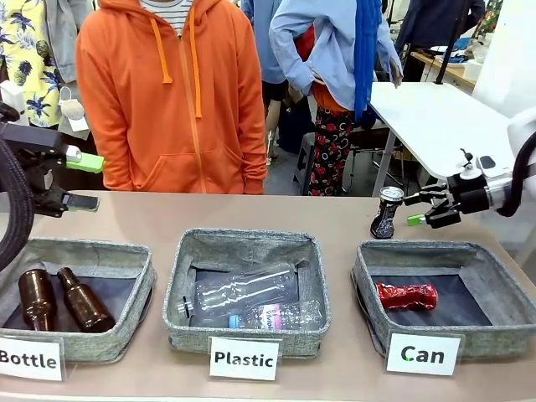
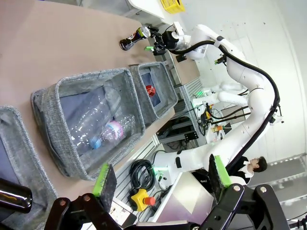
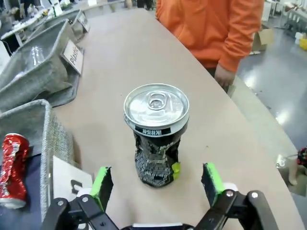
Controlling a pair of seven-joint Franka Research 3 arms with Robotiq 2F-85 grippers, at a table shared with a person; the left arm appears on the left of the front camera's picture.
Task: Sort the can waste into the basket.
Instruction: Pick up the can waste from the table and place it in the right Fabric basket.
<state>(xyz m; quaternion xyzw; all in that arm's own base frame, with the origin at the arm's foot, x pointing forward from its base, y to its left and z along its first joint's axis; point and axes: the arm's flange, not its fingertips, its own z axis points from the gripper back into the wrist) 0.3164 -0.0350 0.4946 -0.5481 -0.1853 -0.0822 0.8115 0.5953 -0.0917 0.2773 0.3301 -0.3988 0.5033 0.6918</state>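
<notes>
- Nearest the front camera: three baskets on the desk; the "Can" basket (image 1: 368, 280) holds one red can (image 1: 406, 295).
- One black can (image 3: 154, 136) stands upright behind it, just ahead of the spread fingers of the right hand (image 3: 157, 184), not yet gripped.
- Step: approach to grasp. Next: squeeze, lift, carry over the basket.
- Left hand (image 2: 158, 179) is spread and holds nothing.
- Count: two cans, two brown bottles (image 1: 59, 298), two plastic bottles (image 1: 247, 289).

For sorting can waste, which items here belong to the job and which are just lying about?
Belongs to the job:
black can, upright on the table
red can, already in the basket
"Can" basket
right pincer, open beside the black can

Just lying about:
"Plastic" basket with clear bottles
"Bottle" basket with brown bottles
</notes>
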